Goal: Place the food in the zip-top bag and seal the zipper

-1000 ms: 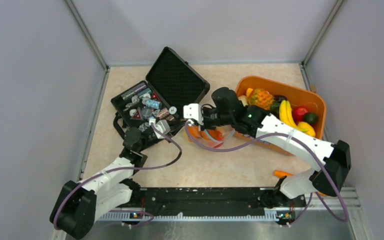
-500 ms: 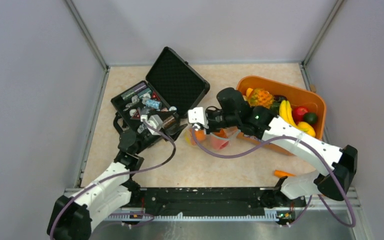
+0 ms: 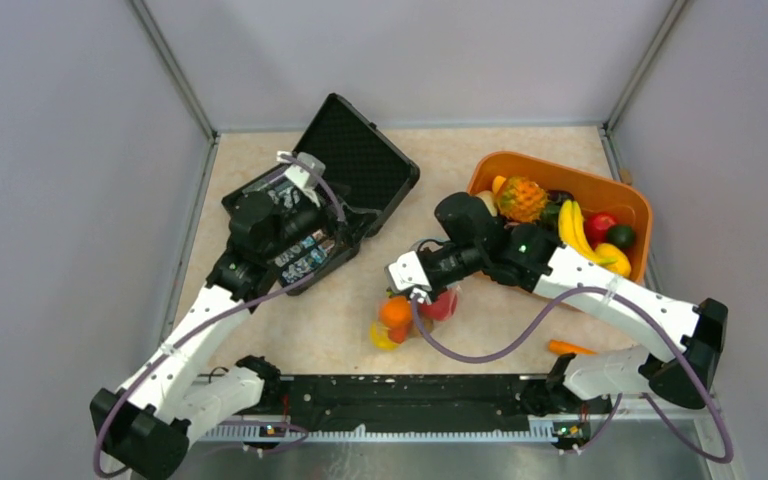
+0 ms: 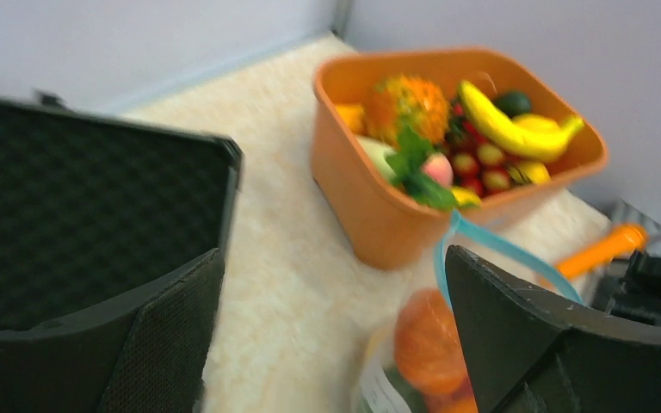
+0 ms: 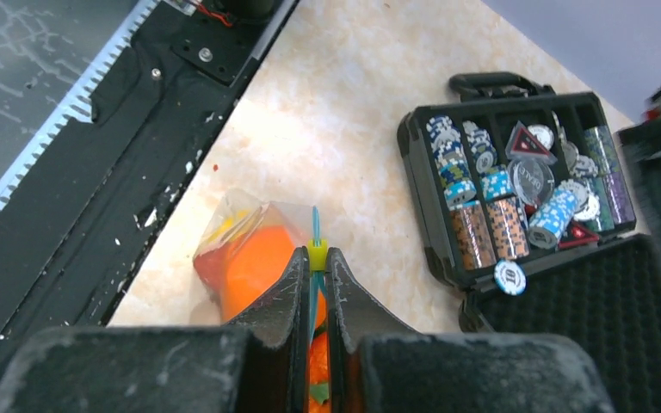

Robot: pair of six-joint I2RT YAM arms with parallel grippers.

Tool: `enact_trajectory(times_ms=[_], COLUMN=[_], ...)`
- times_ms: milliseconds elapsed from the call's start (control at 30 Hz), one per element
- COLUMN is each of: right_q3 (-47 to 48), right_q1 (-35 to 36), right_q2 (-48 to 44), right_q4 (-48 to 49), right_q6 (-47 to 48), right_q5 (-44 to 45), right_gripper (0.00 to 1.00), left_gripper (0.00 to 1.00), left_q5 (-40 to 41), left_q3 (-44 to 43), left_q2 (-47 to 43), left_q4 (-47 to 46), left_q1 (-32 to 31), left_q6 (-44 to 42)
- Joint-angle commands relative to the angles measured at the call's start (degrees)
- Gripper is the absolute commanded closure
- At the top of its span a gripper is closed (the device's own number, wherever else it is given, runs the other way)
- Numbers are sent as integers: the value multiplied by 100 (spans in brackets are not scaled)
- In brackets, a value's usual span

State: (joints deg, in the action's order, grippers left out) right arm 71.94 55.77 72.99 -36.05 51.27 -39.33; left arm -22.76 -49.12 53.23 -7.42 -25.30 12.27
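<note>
Top external: clear zip-top bag [image 3: 412, 318] down on the beige table [image 3: 340, 320], near the front edge, between the black case and the orange basket and apart from both. Bulging, crinkled, glossy. Through the film, food [image 3: 395, 312] in orange, red and yellow lumps packed close together.

From the right wrist: thin teal zipper [image 5: 315, 222] running straight along the bag's mouth edge, with a small yellow-green slider [image 5: 316, 252] sitting on it. Right gripper [image 5: 316, 258] pressed together, fingers pinching the zipper right at the slider, above the bagged food.

Left gripper [image 4: 334, 258] spread wide, holding nothing, hovering over the case. Bag's teal edge visible just beside its right finger.

Basket [image 3: 600, 186]: rounded rectangle of smooth orange plastic, heaped with more toy produce. Among it a curved yellow banana [image 3: 572, 228], a knobbly pineapple [image 3: 523, 197], a round red piece and a dark green one.

Case [image 3: 360, 160]: hard and black, lid thrown open and lined with dimpled foam. Tray packed with rows of striped chips [image 5: 482, 219] and a few loose ones.

Smooth orange stick [image 3: 567, 348] lying on the table near the right arm's base, outside the bag.
</note>
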Motion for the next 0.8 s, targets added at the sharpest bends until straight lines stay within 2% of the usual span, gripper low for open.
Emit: enact_trajectory(times_ms=[0, 100, 367, 633, 767], right_q3=[-120, -247, -275, -28, 81], right_q1=[101, 141, 227, 344, 437], right_q2=[-356, -415, -328, -82, 11], right_q4=[42, 113, 185, 29, 45], right_q6=[450, 434, 454, 507, 463], right_q5=[-435, -405, -365, -315, -174], right_gripper=[100, 100, 100, 100, 100], left_gripper=[4, 8, 6, 7, 8], left_q5=[-1294, -1714, -1489, -2129, -2045], left_q3=[-249, -300, -1084, -2130, -2488], left_q2=[402, 645, 1285, 2466, 2813], left_q4=[973, 1266, 2332, 3126, 3590], left_q1=[7, -37, -285, -504, -714], left_q6=[280, 260, 80, -336, -631])
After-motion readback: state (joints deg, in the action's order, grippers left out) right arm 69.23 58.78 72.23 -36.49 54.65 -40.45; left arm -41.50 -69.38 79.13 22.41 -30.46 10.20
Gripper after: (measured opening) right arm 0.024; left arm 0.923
